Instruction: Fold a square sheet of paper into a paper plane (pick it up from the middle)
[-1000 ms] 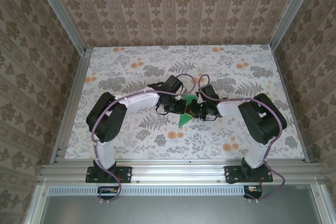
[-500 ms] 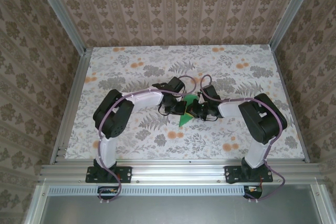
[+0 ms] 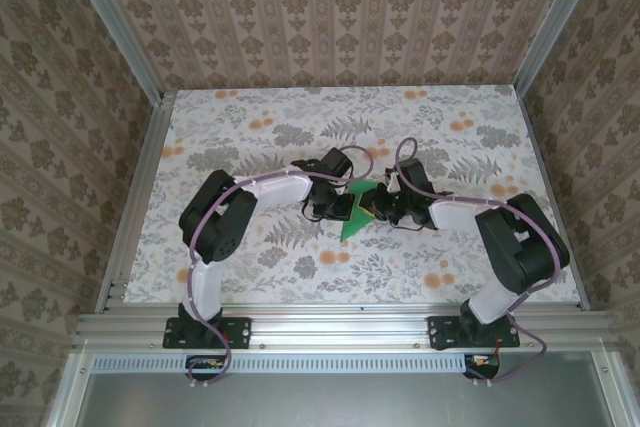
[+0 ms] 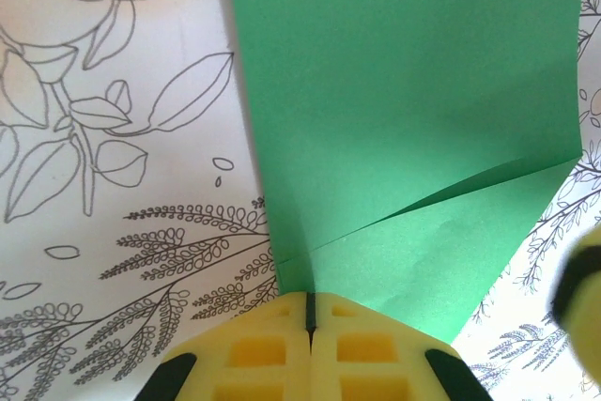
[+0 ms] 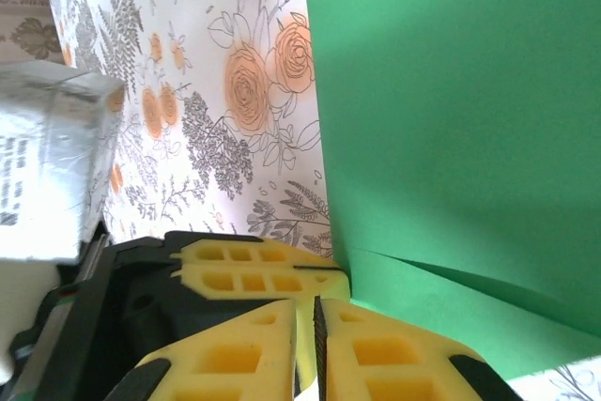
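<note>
The square sheet of paper (image 3: 350, 223) is bright green and creased into a pointed shape, lying on the table between both grippers. My left gripper (image 3: 343, 205) is shut on its lower edge, and the left wrist view shows the paper (image 4: 404, 91) running into the closed yellow jaws of that gripper (image 4: 308, 300). A diagonal fold crosses the sheet there. My right gripper (image 3: 381, 209) sits just right of it. In the right wrist view its jaws (image 5: 319, 315) stand a narrow slit apart with no paper between them, and the paper (image 5: 451, 91) lies beside them.
The floral table cover (image 3: 250, 137) spreads wide on all sides of the arms. Aluminium rails (image 3: 140, 177) and wallpapered walls box it in. The left gripper's yellow fingers (image 5: 254, 268) are close to my right jaws. A silver block (image 5: 47, 166) is at the left.
The right arm's elbow has swung out to the right, and its gripper has drawn back slightly. Its jaws have parted a little. The left arm shifted down early, then held still with the paper.
</note>
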You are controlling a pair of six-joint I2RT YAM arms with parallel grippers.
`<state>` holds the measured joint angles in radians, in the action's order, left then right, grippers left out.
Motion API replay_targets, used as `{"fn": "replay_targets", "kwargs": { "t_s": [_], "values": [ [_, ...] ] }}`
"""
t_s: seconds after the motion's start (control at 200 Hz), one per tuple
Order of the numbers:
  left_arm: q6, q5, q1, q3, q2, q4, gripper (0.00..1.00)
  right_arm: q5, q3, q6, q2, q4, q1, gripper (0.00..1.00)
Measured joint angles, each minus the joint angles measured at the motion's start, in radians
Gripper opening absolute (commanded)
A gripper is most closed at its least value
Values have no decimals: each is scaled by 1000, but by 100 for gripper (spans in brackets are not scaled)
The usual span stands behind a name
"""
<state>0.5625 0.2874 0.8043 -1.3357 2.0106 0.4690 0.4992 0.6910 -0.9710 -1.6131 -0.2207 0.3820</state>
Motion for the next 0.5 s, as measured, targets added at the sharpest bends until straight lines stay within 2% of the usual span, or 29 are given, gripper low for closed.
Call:
{"fn": "replay_targets", "kwargs": {
  "t_s": [0.3,0.5],
  "values": [
    [0,0,0,0,0,1,0,-14,-71,9,7,1,-8,8],
    [0,-1,0,0,0,2,0,-19,-77,36,-56,-4,-31,8]
  ]
}}
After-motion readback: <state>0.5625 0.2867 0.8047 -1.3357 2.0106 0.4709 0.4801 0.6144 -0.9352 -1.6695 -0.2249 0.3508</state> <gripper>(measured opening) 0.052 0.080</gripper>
